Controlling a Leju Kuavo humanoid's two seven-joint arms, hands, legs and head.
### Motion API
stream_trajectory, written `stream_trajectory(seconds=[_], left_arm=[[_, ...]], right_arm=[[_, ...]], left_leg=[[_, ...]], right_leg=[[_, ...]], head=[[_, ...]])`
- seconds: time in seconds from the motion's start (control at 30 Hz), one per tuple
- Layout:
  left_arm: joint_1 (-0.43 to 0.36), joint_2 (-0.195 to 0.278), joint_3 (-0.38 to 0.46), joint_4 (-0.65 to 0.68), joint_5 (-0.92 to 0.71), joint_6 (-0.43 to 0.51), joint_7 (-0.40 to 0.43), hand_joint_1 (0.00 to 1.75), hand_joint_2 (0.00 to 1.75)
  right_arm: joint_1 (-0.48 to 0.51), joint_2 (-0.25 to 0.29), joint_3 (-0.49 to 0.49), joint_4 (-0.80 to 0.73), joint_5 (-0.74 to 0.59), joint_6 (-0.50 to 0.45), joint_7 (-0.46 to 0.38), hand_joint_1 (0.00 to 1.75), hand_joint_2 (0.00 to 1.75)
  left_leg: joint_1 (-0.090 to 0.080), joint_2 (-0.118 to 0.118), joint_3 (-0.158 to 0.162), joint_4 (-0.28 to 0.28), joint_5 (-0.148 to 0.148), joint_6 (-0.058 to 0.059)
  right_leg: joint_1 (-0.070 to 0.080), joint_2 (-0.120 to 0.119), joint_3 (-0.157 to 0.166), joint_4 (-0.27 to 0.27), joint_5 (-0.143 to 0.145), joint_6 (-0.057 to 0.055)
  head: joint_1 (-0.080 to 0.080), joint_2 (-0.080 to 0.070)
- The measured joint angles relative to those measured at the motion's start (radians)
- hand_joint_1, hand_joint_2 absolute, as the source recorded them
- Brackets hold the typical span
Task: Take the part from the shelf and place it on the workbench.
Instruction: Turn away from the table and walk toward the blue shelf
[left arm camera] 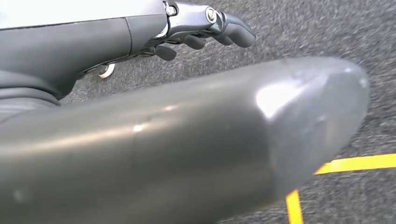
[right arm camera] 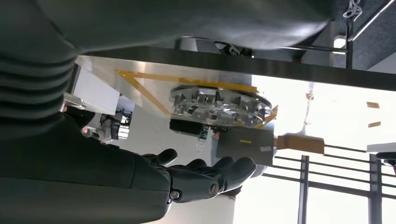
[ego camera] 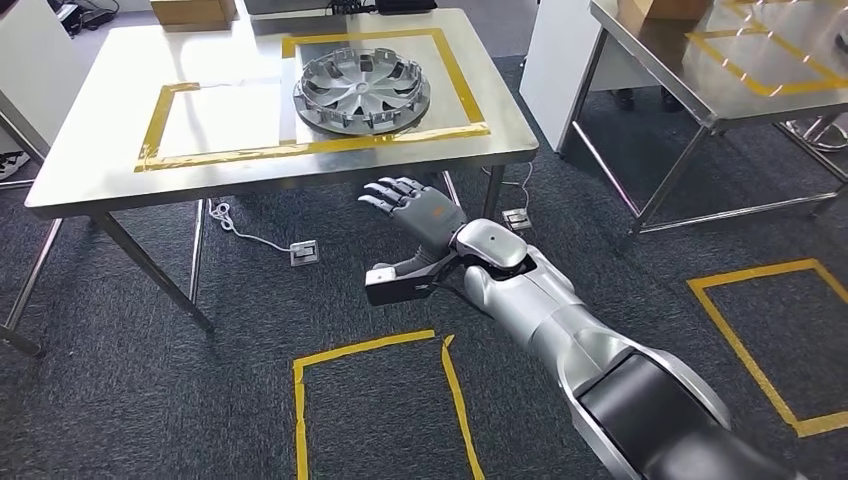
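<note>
From the head view, the part (ego camera: 361, 91) lies flat on the workbench (ego camera: 120, 185) inside its yellow tape outline (ego camera: 462, 82), apparently delivered; the right hand (ego camera: 418, 207) hovers near the edge, released, fingers spread. The left wrist view shows the left hand (left arm camera: 205, 28) open, holding nothing, over dark carpet (left arm camera: 327, 28). The right wrist view shows the part on bright steel
</note>
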Motion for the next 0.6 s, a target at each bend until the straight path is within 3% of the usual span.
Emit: stream_trajectory(seconds=[0.03, 0.07, 0.1, 0.17, 0.23, 0.3, 0.37, 0.43, 0.53, 0.57, 0.6], left_arm=[[0.000, 0.000, 0.000, 0.000, 0.000, 0.000, 0.000, 0.00, 0.00], [0.000, 0.000, 0.000, 0.000, 0.000, 0.000, 0.000, 0.00, 0.00], [0.000, 0.001, 0.000, 0.000, 0.000, 0.000, 0.000, 0.00, 0.00], [0.000, -0.001, 0.000, 0.000, 0.000, 0.000, 0.000, 0.00, 0.00], [-0.001, -0.004, 0.000, 0.000, 0.000, 0.000, 0.000, 0.00, 0.00], [-0.002, -0.005, 0.000, 0.000, -0.002, 0.000, 0.000, 0.00, 0.00], [-0.002, -0.005, -0.001, 0.000, -0.008, 0.003, 0.001, 0.00, 0.87], [-0.001, -0.005, -0.001, 0.000, -0.012, 0.000, 0.005, 0.00, 1.75], [-0.002, -0.002, -0.001, 0.000, -0.010, -0.038, 0.006, 0.00, 1.75], [-0.002, -0.001, -0.001, 0.000, -0.009, -0.045, 0.008, 0.00, 1.31], [-0.002, 0.000, -0.001, 0.000, -0.010, -0.044, 0.011, 0.00, 0.87]], right_arm=[[0.001, 0.000, 0.000, 0.001, 0.000, -0.001, 0.000, 0.00, 1.75], [0.002, 0.000, -0.001, 0.002, 0.000, -0.001, 0.000, 0.00, 1.75], [0.004, 0.000, -0.001, 0.003, 0.000, -0.001, 0.000, 0.00, 1.75], [0.002, 0.000, -0.002, 0.004, 0.000, -0.002, 0.000, 0.00, 1.75], [-0.005, 0.002, -0.003, 0.003, -0.001, -0.004, 0.000, 0.00, 1.75], [-0.010, 0.003, -0.004, 0.003, -0.002, -0.004, 0.000, 0.00, 1.75], [-0.011, 0.004, -0.004, 0.004, -0.003, 0.004, 0.002, 0.00, 1.75], [-0.012, 0.005, -0.006, 0.004, -0.007, 0.014, 0.005, 0.00, 1.75], [-0.007, 0.008, -0.010, 0.004, -0.010, 0.021, 0.017, 0.00, 1.75], [-0.003, 0.009, -0.011, 0.005, -0.010, 0.022, 0.019, 0.00, 1.31], [0.000, 0.009, -0.012, 0.005, -0.010, 0.024, 0.019, 0.00, 0.87]], left_leg=[[-0.002, 0.000, -0.014, 0.000, 0.011, 0.001], [-0.004, 0.001, -0.029, 0.001, 0.023, 0.003], [-0.007, 0.001, -0.043, 0.001, 0.034, 0.003], [-0.012, 0.000, -0.065, 0.001, 0.054, 0.003], [-0.012, 0.002, -0.076, -0.001, 0.072, -0.004], [-0.007, 0.003, -0.078, -0.009, 0.090, -0.017], [-0.005, 0.002, -0.084, -0.011, 0.092, -0.028], [-0.006, -0.002, -0.107, 0.041, 0.041, -0.037], [0.004, -0.004, -0.158, 0.225, -0.078, -0.059], [0.008, -0.004, -0.155, 0.257, -0.094, -0.067], [0.014, -0.003, -0.132, 0.249, -0.093, -0.075]], right_leg=[[0.001, 0.000, -0.007, 0.056, -0.021, -0.001], [0.003, 0.000, 0.001, 0.084, -0.019, -0.004], [0.006, 0.001, 0.026, 0.075, -0.001, -0.010], [0.017, 0.002, 0.123, -0.035, 0.030, -0.034], [0.029, 0.001, 0.211, -0.164, 0.020, -0.054], [0.037, 0.001, 0.236, -0.216, 0.013, -0.063], [0.033, 0.001, 0.232, -0.231, 0.034, -0.071], [0.023, -0.002, 0.221, -0.245, 0.057, -0.078], [0.018, -0.003, 0.186, -0.244, 0.085, -0.080], [0.015, -0.003, 0.174, -0.242, 0.094, -0.077], [0.011, -0.003, 0.162, -0.239, 0.100, -0.073]], head=[[0.000, 0.000], [0.000, 0.000], [0.001, 0.000], [0.003, 0.000], [0.004, 0.000], [0.009, 0.000], [0.015, 0.000], [0.014, 0.000], [0.012, 0.000], [0.013, 0.000], [0.013, 0.000]])
